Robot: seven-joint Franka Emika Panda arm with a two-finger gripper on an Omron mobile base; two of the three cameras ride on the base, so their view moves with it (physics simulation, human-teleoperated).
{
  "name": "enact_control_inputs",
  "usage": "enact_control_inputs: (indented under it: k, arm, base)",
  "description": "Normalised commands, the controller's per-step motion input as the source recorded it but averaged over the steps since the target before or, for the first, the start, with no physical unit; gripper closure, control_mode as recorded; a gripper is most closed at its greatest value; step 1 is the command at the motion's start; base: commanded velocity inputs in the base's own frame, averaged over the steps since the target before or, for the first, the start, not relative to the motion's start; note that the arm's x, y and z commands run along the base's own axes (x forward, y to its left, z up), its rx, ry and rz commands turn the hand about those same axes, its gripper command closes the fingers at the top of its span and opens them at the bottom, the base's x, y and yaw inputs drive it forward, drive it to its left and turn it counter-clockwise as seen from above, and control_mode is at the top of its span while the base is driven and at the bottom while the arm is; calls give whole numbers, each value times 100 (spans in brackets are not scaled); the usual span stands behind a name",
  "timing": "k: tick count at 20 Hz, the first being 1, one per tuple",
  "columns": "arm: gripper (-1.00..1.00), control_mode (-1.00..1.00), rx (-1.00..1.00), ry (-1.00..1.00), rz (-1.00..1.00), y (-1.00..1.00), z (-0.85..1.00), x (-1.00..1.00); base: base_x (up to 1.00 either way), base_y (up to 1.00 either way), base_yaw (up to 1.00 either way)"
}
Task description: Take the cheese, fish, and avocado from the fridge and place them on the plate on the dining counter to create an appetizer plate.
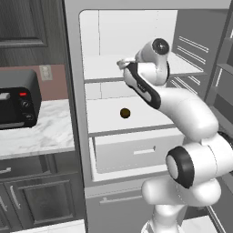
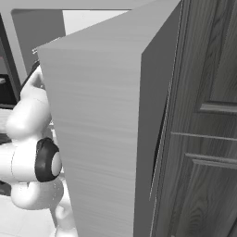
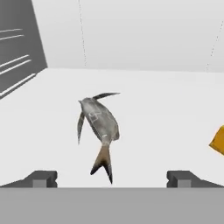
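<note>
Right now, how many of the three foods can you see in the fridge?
3. The fish lies on a white shelf ahead of the open gripper, the cheese sits at that view's right edge, and the avocado is on the middle shelf.

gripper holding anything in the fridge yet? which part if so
Nothing held. The gripper is open, its fingertips wide apart on either side of the fish, which lies on the white fridge shelf ahead of them, untouched.
</note>
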Motion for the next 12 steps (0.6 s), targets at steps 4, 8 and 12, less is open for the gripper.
enact_control_inputs:
  k: [4,8,12]
  arm:
    - [-100,-100,0,0,0,3,-13,57]
    - [-100,-100,0,0,0,6,-24,42]
    - [-100,-100,0,0,0,8,-28,39]
  base:
    - [0,0,0]
    - [0,0,0]
    - [0,0,0]
